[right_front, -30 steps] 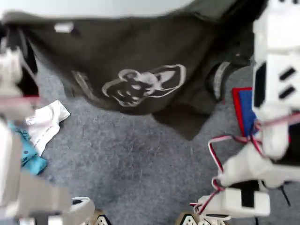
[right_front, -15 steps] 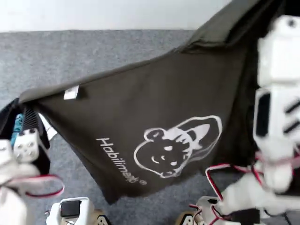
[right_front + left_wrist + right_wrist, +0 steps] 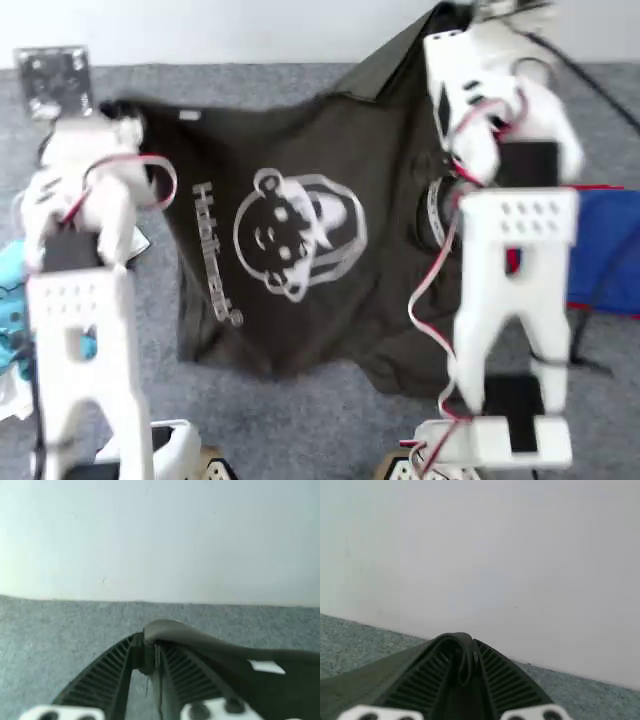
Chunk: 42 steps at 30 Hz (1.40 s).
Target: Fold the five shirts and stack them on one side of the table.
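— Jaws on the left first: how do they stand?
— Closed tight. The left arm's jaws pinch a fold of the dark olive cloth shirt (image 3: 210,650) at one top corner. The shirt's small white sewn-in label (image 3: 266,666) sits just beside that pinch.
— And from above?
— At the far left edge a turquoise cloth (image 3: 12,295) pokes out from behind the white left arm (image 3: 80,300), partly hidden. That arm stretches toward the far side of the grey carpeted surface (image 3: 300,420), with the shirt corner at its tip.
— Where does the shirt itself lie?
— Between the two arms, spread open with its front up. A white cartoon face print (image 3: 298,232) sits in the middle, and a line of white lettering (image 3: 215,255) runs beside it on the left. The lower half rests rumpled on the surface, and the top edge runs from one pinch to the other.
— The right side?
— The white right arm (image 3: 510,260) stands over the shirt's right part. The right arm's jaws are closed as well, clamped on a fold of the same dark cloth, with the pale wall (image 3: 480,555) behind them. That corner climbs up past the surface's far edge.
— Anything farther right?
— A blue cloth with a red border (image 3: 600,250), lying flat just beside the right arm, near the shirt's edge.
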### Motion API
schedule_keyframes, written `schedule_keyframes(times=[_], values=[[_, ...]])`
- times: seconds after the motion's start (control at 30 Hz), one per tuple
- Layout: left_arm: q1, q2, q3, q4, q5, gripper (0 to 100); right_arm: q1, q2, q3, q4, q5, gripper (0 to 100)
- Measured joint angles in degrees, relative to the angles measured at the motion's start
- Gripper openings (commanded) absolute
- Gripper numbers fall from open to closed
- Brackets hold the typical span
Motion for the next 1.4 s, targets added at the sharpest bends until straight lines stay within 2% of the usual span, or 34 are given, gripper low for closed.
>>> schedule_keyframes(times=[0.07,0.13,0.33,0.63,0.8,0.93,1.07,1.17,1.4], values=[[0.0,6.59,-0.09,-8.44,0.0,1,-0.26,4.66,0.0,-4.04,0.0,0.8],[0.0,13.01,-2.2,-11.78,0.0,1,-0.35,8.88,0.0,-6.42,-0.35,0.8],[1.76,24.62,-11.16,-9.58,0.0,1,-0.18,18.73,-6.95,-5.19,-1.32,0.8],[1.67,27.96,-19.69,-7.74,0.0,1,-0.26,28.48,-26.02,-1.85,-1.32,0.8],[1.67,23.38,-26.46,4.13,-0.97,1,-0.26,29.27,-40.18,5.45,-1.32,0.8],[1.93,13.8,-31.47,19.34,-6.77,1,-0.44,29.27,-51.25,13.19,-1.32,0.8],[2.11,4.31,-33.05,32.53,-9.41,1,-0.79,29.27,-63.21,22.95,-1.32,0.8],[2.02,-2.11,-33.14,38.77,-10.9,1,-0.79,29.1,-70.33,28.92,-1.32,0.8],[2.11,-16.44,-33.58,49.05,-11.52,1,-0.7,19.16,-71.47,33.58,-1.32,0.8]])
